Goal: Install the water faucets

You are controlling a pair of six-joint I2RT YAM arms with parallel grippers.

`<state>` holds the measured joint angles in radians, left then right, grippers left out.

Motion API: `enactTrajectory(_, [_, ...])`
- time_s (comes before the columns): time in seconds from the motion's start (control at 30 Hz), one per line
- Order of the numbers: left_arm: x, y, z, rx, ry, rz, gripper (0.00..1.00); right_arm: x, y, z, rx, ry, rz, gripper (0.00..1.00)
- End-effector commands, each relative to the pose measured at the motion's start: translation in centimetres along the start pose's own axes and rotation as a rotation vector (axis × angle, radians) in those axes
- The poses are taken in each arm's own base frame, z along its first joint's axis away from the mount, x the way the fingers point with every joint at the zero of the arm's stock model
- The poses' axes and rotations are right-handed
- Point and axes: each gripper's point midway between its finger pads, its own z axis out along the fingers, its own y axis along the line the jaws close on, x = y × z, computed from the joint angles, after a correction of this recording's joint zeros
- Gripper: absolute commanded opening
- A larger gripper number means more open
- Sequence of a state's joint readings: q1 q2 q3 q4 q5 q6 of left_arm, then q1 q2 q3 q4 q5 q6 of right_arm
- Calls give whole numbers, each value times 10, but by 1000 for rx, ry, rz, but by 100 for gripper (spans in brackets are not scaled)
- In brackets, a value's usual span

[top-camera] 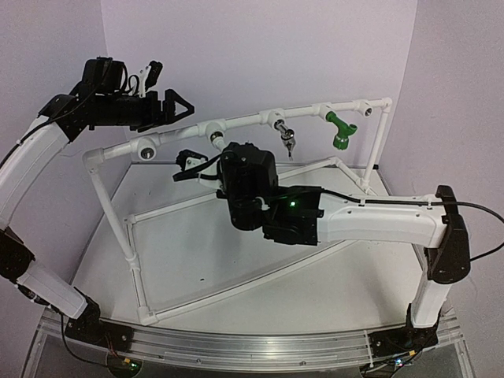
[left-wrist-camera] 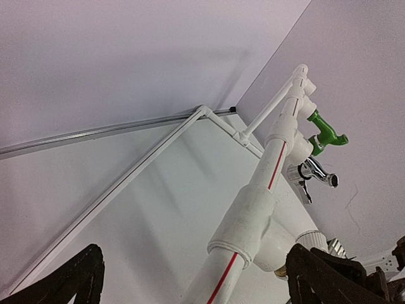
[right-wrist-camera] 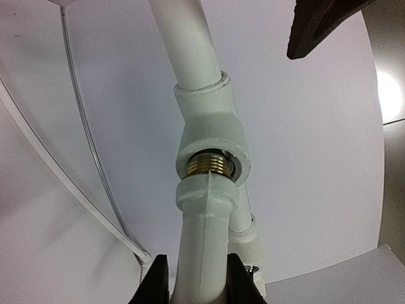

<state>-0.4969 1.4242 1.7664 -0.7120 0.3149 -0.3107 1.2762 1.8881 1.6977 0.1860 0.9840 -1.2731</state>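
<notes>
The white faucet (right-wrist-camera: 205,240) is held between my right gripper's (right-wrist-camera: 199,282) fingers, and its brass thread (right-wrist-camera: 212,166) sits partly inside a white socket fitting (right-wrist-camera: 212,133) on the pipe rail. In the top view this gripper (top-camera: 197,161) is just under the rail, at the white faucet (top-camera: 215,144). A chrome faucet (top-camera: 285,136) and a green faucet (top-camera: 339,130) hang from sockets further right; both show in the left wrist view, chrome (left-wrist-camera: 314,174) and green (left-wrist-camera: 326,134). My left gripper (top-camera: 169,106) is open and empty above the rail's left part, its jaws wide and clear of the pipe (left-wrist-camera: 243,221).
The white pipe frame (top-camera: 130,236) stands on the table, with one bare round socket (top-camera: 146,146) at the left of its top rail. The right arm (top-camera: 378,220) reaches across the frame's middle. Walls close in behind and on both sides.
</notes>
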Motion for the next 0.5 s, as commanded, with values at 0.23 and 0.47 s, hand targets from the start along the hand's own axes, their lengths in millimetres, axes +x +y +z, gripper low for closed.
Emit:
enactTrajectory(0.23, [-19,-13,-11,36,-71,40,100,18,-36,4,52,40,101,0])
enactTrajectory(0.47, [-18,-12,-8,39,-67,39,100,8,-50,4,71,28,145,0])
